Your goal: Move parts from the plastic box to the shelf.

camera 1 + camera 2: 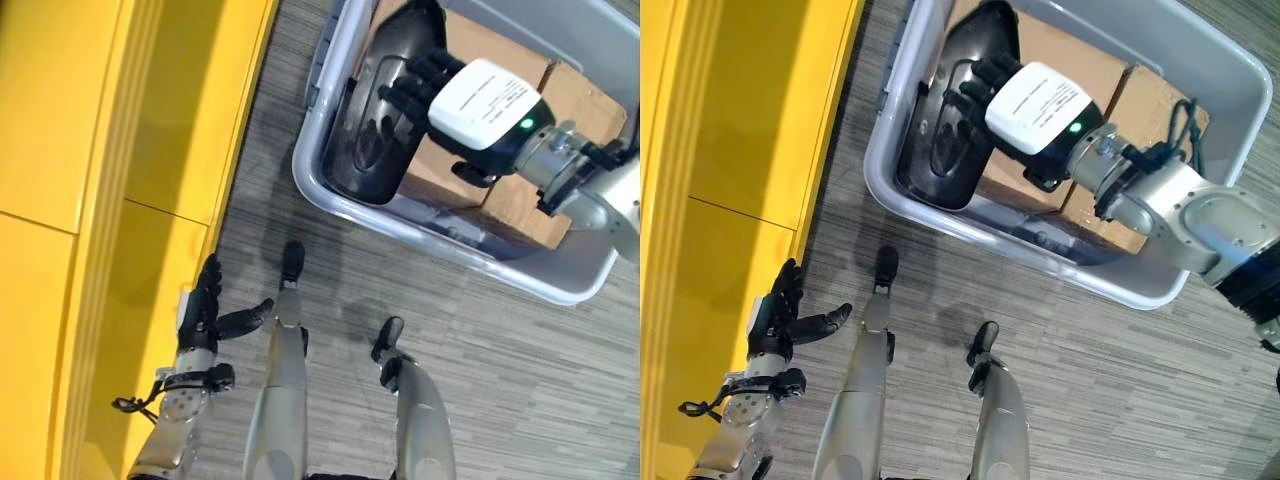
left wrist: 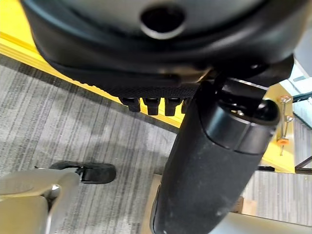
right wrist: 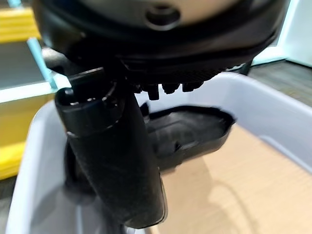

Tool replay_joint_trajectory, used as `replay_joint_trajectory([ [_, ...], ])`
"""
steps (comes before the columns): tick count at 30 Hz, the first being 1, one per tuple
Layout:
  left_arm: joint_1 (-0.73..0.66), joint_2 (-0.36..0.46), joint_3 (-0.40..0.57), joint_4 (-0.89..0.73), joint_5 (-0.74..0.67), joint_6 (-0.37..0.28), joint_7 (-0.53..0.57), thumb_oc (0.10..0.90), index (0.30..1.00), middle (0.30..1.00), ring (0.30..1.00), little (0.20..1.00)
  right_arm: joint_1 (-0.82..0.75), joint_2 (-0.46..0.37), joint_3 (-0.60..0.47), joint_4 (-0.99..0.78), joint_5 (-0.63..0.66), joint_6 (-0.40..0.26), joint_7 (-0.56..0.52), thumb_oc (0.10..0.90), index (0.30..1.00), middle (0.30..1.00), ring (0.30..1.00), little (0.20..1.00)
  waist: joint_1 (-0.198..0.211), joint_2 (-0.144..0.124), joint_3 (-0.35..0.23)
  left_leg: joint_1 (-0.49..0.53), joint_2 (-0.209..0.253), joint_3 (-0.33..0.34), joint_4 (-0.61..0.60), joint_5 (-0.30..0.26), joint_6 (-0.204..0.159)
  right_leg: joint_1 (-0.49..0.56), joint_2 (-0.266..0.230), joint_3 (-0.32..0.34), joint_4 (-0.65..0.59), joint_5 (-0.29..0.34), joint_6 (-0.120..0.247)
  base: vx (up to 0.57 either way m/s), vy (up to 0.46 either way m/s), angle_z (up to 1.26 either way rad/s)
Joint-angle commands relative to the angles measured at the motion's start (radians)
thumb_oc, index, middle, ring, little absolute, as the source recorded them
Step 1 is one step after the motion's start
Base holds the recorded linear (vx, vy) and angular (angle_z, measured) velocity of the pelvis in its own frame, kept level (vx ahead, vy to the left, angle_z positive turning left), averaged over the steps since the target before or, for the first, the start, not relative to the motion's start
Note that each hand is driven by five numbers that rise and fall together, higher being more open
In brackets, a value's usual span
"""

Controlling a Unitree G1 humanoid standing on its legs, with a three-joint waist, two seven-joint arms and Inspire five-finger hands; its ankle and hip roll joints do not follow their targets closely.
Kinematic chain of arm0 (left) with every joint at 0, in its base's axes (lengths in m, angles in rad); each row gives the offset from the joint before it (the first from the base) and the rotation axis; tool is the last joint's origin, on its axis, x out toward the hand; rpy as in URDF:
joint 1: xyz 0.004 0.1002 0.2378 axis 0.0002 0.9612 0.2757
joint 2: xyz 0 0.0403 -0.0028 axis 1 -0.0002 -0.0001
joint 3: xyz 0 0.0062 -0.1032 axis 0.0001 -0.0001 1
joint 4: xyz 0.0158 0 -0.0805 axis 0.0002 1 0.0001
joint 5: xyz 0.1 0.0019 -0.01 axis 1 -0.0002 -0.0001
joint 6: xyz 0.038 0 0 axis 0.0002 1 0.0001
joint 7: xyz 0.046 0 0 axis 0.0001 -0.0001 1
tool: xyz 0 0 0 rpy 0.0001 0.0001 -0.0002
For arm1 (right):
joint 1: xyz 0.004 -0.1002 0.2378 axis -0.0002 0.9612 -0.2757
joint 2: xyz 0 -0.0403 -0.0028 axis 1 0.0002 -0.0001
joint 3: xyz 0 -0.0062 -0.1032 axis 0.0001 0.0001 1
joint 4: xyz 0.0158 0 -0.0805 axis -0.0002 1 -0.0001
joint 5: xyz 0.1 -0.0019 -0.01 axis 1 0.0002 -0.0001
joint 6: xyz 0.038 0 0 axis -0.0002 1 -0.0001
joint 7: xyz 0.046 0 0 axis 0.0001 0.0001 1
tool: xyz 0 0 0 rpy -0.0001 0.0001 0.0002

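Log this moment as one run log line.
right hand open, reaching black part in plastic box | left hand open, idle by yellow shelf

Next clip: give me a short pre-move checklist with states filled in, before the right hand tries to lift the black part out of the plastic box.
1. Right hand over the black part: ok.
2. Fingers closed round the part: not yet; they are still open over it.
3. Part lying in the plastic box, leaning on cardboard: ok.
4. Left hand open, holding nothing, beside the yellow shelf: ok.
5. Room on the shelf for the part: cannot tell.
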Motion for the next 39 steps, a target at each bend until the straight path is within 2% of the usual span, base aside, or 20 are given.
replay_joint_trajectory([
  [1,0.029,0.053,0.051,-0.078,-0.001,-0.074,0.028,0.900,1.000,1.000,1.000,1.000,-0.141,-0.051,-0.007,0.024,-0.025,0.004,-0.027,0.900,1.000,1.000,1.000,1.000,0.035,-0.038,-0.020,0.058,0.118,-0.039,0.064,-0.158,-0.066,0.006,-0.038,0.022,-0.155,0.147,0.003,0.02,-0.049,0.05],
  [2,0.028,0.051,0.053,-0.086,-0.002,-0.078,0.030,0.900,1.000,1.000,1.000,1.000,-0.183,-0.038,0.032,0.042,-0.032,0.005,-0.027,0.900,1.000,1.000,1.000,1.000,0.035,-0.029,-0.020,0.036,0.113,-0.047,0.067,-0.156,-0.068,-0.013,-0.037,0.018,-0.146,0.142,0.003,0.01,-0.041,0.08],
  [9,0.028,0.047,0.057,-0.097,-0.010,-0.085,0.035,0.900,1.000,1.000,1.000,1.000,-0.224,-0.041,0.068,0.060,-0.038,0.016,-0.031,0.900,1.000,1.000,1.000,1.000,0.034,-0.018,-0.020,-0.017,0.097,-0.057,0.087,-0.164,-0.067,-0.058,-0.042,0.014,-0.123,0.136,-0.001,0.02,-0.021,0.06],
  [23,0.030,0.053,0.062,-0.126,-0.009,-0.093,0.051,0.900,1.000,1.000,1.000,1.000,-0.346,-0.069,0.149,0.110,-0.092,0.044,-0.072,0.900,1.000,1.000,1.000,1.000,0.031,-0.013,-0.020,-0.127,0.057,-0.075,0.187,-0.216,-0.059,-0.156,-0.044,0.026,-0.038,0.100,-0.009,0.02,-0.001,0.04],
  [24,0.032,0.053,0.062,-0.128,-0.009,-0.094,0.050,0.900,1.000,1.000,1.000,1.000,-0.345,-0.072,0.145,0.110,-0.090,0.045,-0.074,0.900,1.000,1.000,1.000,1.000,0.030,-0.011,-0.020,-0.136,0.053,-0.077,0.196,-0.220,-0.058,-0.163,-0.045,0.029,-0.030,0.097,-0.010,0.10,-0.040,0.11],
  [25,0.038,0.052,0.060,-0.126,-0.008,-0.094,0.052,0.900,1.000,1.000,1.000,1.000,-0.342,-0.072,0.143,0.114,-0.088,0.049,-0.079,0.900,1.000,1.000,1.000,1.000,0.028,-0.011,-0.020,-0.120,0.051,-0.080,0.208,-0.252,-0.060,-0.150,-0.043,0.039,-0.013,0.066,-0.006,0.03,-0.006,0.08],
  [26,0.033,0.056,0.065,-0.128,-0.007,-0.096,0.053,0.900,1.000,1.000,1.000,1.000,-0.348,-0.075,0.141,0.118,-0.090,0.050,-0.081,0.900,1.000,1.000,1.000,1.000,0.033,-0.011,-0.020,-0.149,0.047,-0.081,0.211,-0.230,-0.056,-0.175,-0.045,0.031,-0.013,0.088,-0.012,0.03,-0.015,0.06],
  [28,0.032,0.056,0.068,-0.135,-0.011,-0.101,0.055,0.900,1.000,1.000,1.000,1.000,-0.344,-0.072,0.139,0.149,-0.086,0.055,-0.091,0.900,1.000,1.000,1.000,1.000,0.035,-0.005,-0.020,-0.172,0.040,-0.082,0.232,-0.238,-0.054,-0.197,-0.048,0.034,0.009,0.078,-0.013,0.03,-0.004,0.05],
  [29,0.036,0.054,0.065,-0.135,-0.015,-0.102,0.055,0.900,1.000,1.000,1.000,1.000,-0.334,-0.071,0.147,0.168,-0.085,0.056,-0.089,0.900,1.000,1.000,1.000,1.000,0.033,-0.004,-0.020,-0.163,0.038,-0.083,0.253,-0.273,-0.058,-0.185,-0.049,0.045,0.030,0.044,-0.009,0.09,-0.032,0.04],
  [34,0.044,0.053,0.070,-0.168,-0.023,-0.113,0.056,0.900,1.000,1.000,1.000,1.000,-0.282,-0.065,0.110,0.204,-0.083,0.066,-0.098,0.900,1.000,1.000,1.000,1.000,0.035,0.014,-0.020,-0.248,0.021,-0.091,0.327,-0.296,-0.056,-0.268,-0.059,0.053,0.102,0.022,-0.016,0.04,-0.020,0.06],
  [35,0.046,0.047,0.069,-0.171,-0.025,-0.111,0.056,0.900,1.000,1.000,1.000,1.000,-0.253,-0.063,0.095,0.220,-0.073,0.066,-0.087,0.900,1.000,1.000,1.000,1.000,0.034,0.027,-0.020,-0.272,0.017,-0.089,0.348,-0.301,-0.056,-0.293,-0.064,0.055,0.124,0.016,-0.018,0.02,-0.009,0.04],
  [39,0.051,0.051,0.069,-0.181,-0.032,-0.114,0.055,0.900,1.000,1.000,1.000,1.000,-0.208,-0.049,0.086,0.284,-0.075,0.067,-0.086,0.900,1.000,1.000,1.000,1.000,0.038,0.033,-0.020,-0.318,0.011,-0.087,0.380,-0.308,-0.059,-0.339,-0.075,0.060,0.162,0.003,-0.023,0.02,-0.015,0.12],
])
